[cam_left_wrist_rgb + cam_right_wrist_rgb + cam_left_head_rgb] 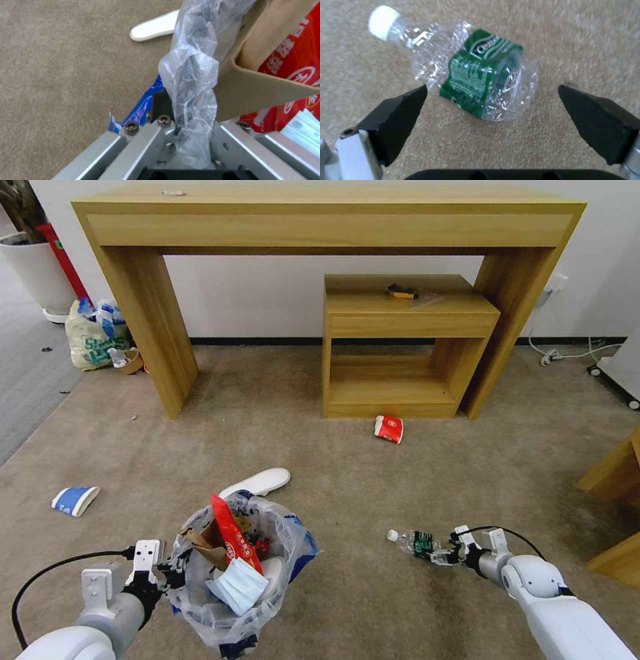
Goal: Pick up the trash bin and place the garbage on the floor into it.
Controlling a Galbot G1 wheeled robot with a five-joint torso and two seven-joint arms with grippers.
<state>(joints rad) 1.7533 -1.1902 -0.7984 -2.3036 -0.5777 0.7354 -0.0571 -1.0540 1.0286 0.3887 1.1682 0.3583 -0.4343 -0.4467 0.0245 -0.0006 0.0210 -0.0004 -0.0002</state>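
Step in hand: picking the crushed plastic bottle (466, 75) off the floor (347, 473) to drop into the trash bin (233, 573).
Right end effector (491, 100): spread wide, one black pad on each side of the bottle's base end, neither touching it.
Bottle: lying flat on the carpet, white cap pointing away from the wrist, green label around its middle.
Grip advice: close across the labelled middle, where the crumpled plastic looks firmest; thin walls may buckle and slip.
Left end effector (160, 573): clamped on the bin's bagged rim, apparently holding it just off the floor.
Bin contents: red wrapper (233, 533), cardboard and a face mask (237, 587), near full.
Drop advice: release over the open centre.
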